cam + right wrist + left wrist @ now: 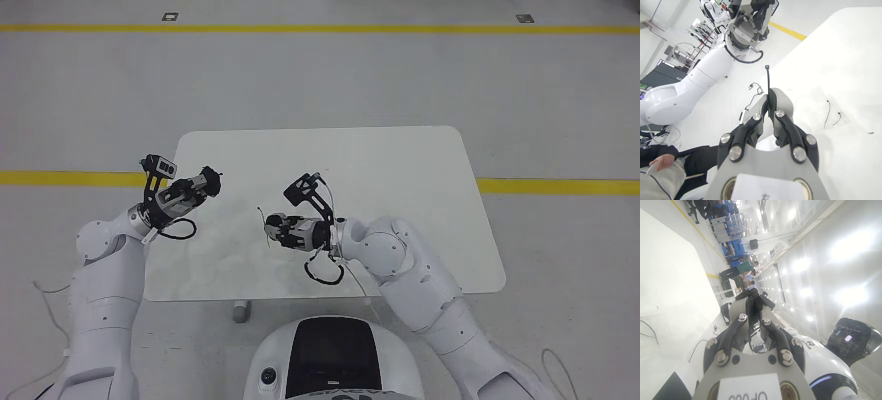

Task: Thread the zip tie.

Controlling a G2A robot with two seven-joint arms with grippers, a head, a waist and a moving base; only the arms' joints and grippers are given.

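My right gripper [769, 95] is shut on a black zip tie [768, 79]. The tie stands straight out from between the fingertips, its square head at the free end. In the top view this gripper [272, 231] hangs over the table's near left part. My left gripper [754, 300] is shut, and I see nothing between its pads. It sits above the table's left edge [209, 182], a short way from the right gripper. From the right wrist, the left gripper [761, 11] shows beyond the tie's head, apart from it.
Two spare black zip ties [828, 113] [837, 118] lie on a clear sheet on the white table [400, 170], with a small dark scrap [870, 133] nearby. One such tie [649, 328] also shows in the left wrist view.
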